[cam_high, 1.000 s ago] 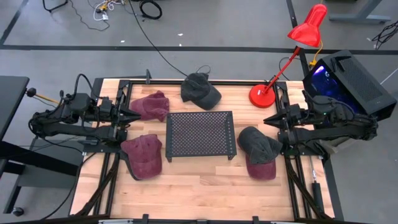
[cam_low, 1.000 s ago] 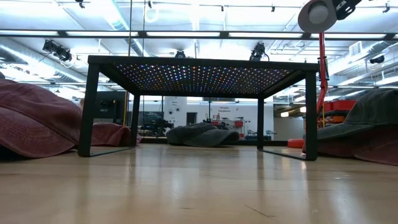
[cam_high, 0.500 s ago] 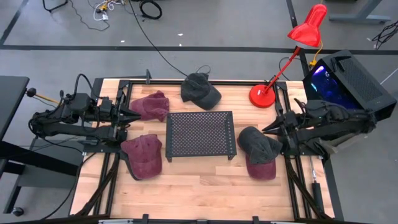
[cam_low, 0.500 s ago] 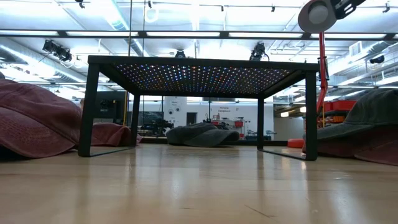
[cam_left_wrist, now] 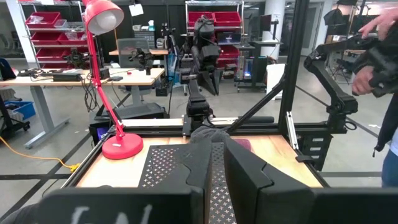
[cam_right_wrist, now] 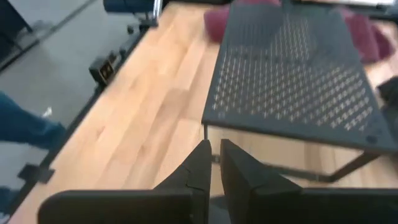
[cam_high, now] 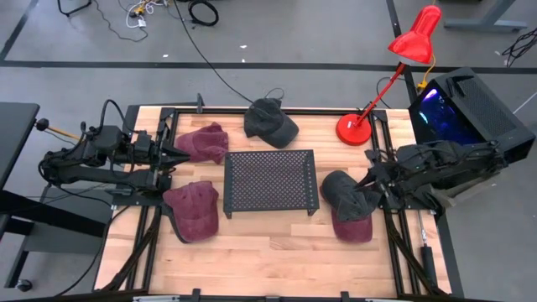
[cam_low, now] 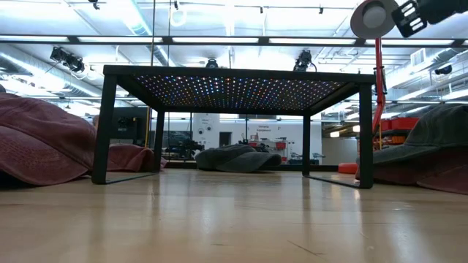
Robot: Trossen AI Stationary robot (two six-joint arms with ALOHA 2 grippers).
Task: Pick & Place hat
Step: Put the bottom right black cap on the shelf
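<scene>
Several hats lie on the wooden table. A maroon hat (cam_high: 204, 143) and another maroon hat (cam_high: 193, 210) lie at the left, and a dark grey hat (cam_high: 270, 122) lies at the far edge. At the right, a dark grey hat (cam_high: 344, 193) rests partly on a maroon one (cam_high: 354, 228). A black perforated rack (cam_high: 270, 179) stands in the middle. My right gripper (cam_high: 362, 185) is shut, tipped down and hanging above the right dark grey hat without touching it. My left gripper (cam_high: 185, 158) is shut and level, held high between the two left maroon hats.
A red desk lamp (cam_high: 356, 128) stands at the far right corner, its arm reaching up over the table's edge. A black box (cam_high: 470, 105) sits beyond the right edge. Bare wood (cam_high: 268, 252) lies along the near side. Black frame rails run along the left and right edges.
My right gripper has swung toward the table's near edge and tipped its fingers downward, coming over the right dark grey hat. It has stayed shut. No hat has moved.
</scene>
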